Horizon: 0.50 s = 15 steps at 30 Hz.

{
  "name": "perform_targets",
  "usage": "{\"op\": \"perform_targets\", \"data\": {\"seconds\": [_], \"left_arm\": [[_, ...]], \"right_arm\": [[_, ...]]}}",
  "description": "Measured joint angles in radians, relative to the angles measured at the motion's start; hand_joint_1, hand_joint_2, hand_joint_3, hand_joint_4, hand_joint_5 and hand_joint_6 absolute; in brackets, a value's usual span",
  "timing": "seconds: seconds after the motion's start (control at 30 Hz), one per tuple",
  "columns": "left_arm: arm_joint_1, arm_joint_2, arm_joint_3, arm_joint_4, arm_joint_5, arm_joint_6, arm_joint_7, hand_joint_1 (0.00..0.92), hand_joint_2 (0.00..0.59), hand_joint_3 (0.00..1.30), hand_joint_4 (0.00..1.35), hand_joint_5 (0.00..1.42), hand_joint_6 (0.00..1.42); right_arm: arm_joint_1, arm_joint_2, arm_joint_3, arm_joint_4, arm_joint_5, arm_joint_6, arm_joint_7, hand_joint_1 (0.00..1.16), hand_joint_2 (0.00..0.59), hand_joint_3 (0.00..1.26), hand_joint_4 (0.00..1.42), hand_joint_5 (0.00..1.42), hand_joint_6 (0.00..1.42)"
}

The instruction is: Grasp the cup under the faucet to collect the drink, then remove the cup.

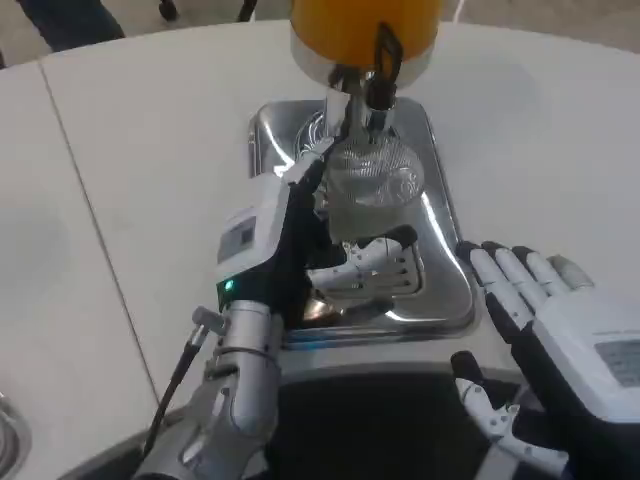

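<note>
Your left hand [300, 235] sits at the centre of the frame, reaching up from the lower left onto the steel tray [455, 300]. Its white back faces left, and its fingers [365, 262] are opening near the lower part of the cup [372, 185], so read it as not holding the cup.

The cup is clear and textured. It stands upright on the tray, just above centre, directly under the faucet [368, 95], which hangs from the orange dispenser [360, 30] at the top edge. The cup's long axis runs vertically, in line with the spout, and its mouth looks just below the nozzle; whether they touch is hard to tell. I cannot make out any drink inside the cup.

The cup lies immediately right of and above your left palm, near the fingers. Your right hand [560, 340] is at the lower right, off the tray's right edge, released with its fingers spread and holding nothing. The left is therefore far nearer, and it is the working hand.

My judgement is that removal depends on the gap below the spout. You should draw the empty left hand back, leaving the cup under the spout.

No writing can be read. The pale plates on the backs of both hands are too blurred, and a small green light glows at the left wrist.
</note>
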<state>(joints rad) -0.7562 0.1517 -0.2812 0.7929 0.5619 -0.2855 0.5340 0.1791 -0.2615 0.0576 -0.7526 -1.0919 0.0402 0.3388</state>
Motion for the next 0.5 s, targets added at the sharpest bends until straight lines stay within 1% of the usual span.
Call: {"op": "perform_targets", "data": {"seconds": [0.13, 0.3, 0.33, 0.4, 0.5], "left_arm": [[0.022, 0.015, -0.001, -0.032, -0.006, -0.012, -0.015, 0.424, 0.042, 0.17, 0.11, 0.54, 0.66], [0.091, 0.060, 0.018, -0.140, -0.010, -0.023, -0.066, 0.406, 0.037, 0.14, 0.09, 0.47, 0.53], [0.120, 0.075, 0.028, -0.183, -0.009, -0.020, -0.076, 0.405, 0.035, 0.13, 0.08, 0.46, 0.51], [0.148, 0.093, 0.041, -0.223, -0.010, -0.014, -0.085, 0.405, 0.035, 0.11, 0.08, 0.45, 0.48], [0.205, 0.144, 0.093, -0.297, -0.023, 0.020, -0.120, 0.401, 0.031, 0.09, 0.08, 0.44, 0.46]], "right_arm": [[0.002, 0.001, 0.004, 0.000, 0.002, 0.000, 0.000, 0.29, 0.581, 0.00, 0.00, 0.00, 0.00], [0.004, 0.015, 0.011, -0.007, 0.010, 0.000, -0.001, 0.29, 0.577, 0.00, 0.00, 0.00, 0.00], [0.006, 0.022, 0.014, -0.014, 0.015, 0.000, -0.002, 0.29, 0.577, 0.00, 0.00, 0.00, 0.00], [0.008, 0.028, 0.017, -0.023, 0.019, 0.000, -0.003, 0.29, 0.577, 0.00, 0.00, 0.00, 0.00], [0.011, 0.042, 0.024, -0.033, 0.020, -0.001, -0.020, 0.29, 0.576, 0.00, 0.00, 0.00, 0.00]]}}
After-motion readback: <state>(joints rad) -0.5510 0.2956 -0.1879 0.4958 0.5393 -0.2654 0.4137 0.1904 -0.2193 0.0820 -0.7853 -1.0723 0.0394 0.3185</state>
